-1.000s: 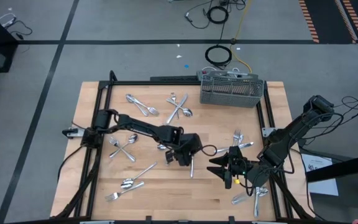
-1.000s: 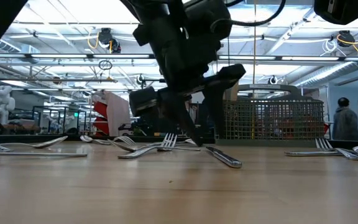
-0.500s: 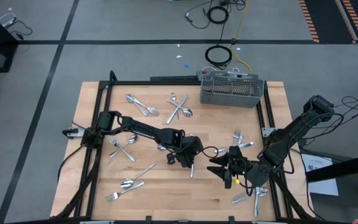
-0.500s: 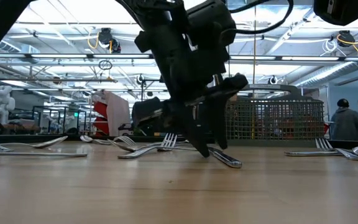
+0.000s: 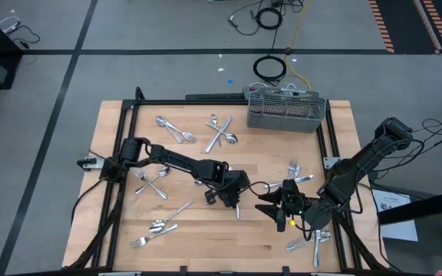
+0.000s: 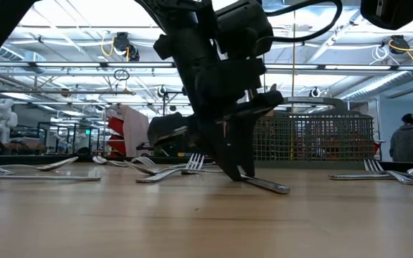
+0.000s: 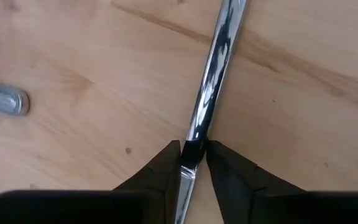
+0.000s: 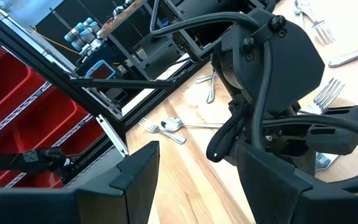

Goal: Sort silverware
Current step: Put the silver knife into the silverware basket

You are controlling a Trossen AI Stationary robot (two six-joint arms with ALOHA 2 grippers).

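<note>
My left gripper (image 5: 232, 201) stands mid-table, pointing steeply down, shut on one slim shiny piece of silverware (image 5: 237, 208). In the left wrist view that piece (image 7: 213, 74) runs away from the fingers across the wood. My right gripper (image 5: 272, 208) hangs open just right of it, above the table, with nothing between its fingers (image 8: 135, 180). More silverware lies flat in loose groups: crossed pieces (image 5: 221, 132) at the far side, others (image 5: 152, 182) at the left. The grey mesh caddy (image 5: 285, 112) stands at the far edge. My left gripper pinches the piece's two long edges (image 7: 199, 127) between its two fingertips (image 7: 166, 168), partway along the piece. The fingers come from above, steeply slanted, one on each side of the piece. One end of the piece lies on the table.
Forks and spoons lie near the front left (image 5: 159, 222), by the right arm (image 5: 298, 172) and at the front right (image 5: 313, 241). A fork (image 6: 167, 170) lies just behind the left gripper in the low view. Bare wood (image 5: 206, 238) lies along the near edge.
My left gripper has sunk onto the table, drifted slightly toward the near edge, and its fingers have closed from wide apart onto the piece. One end of the piece has slid a little along the wood.
</note>
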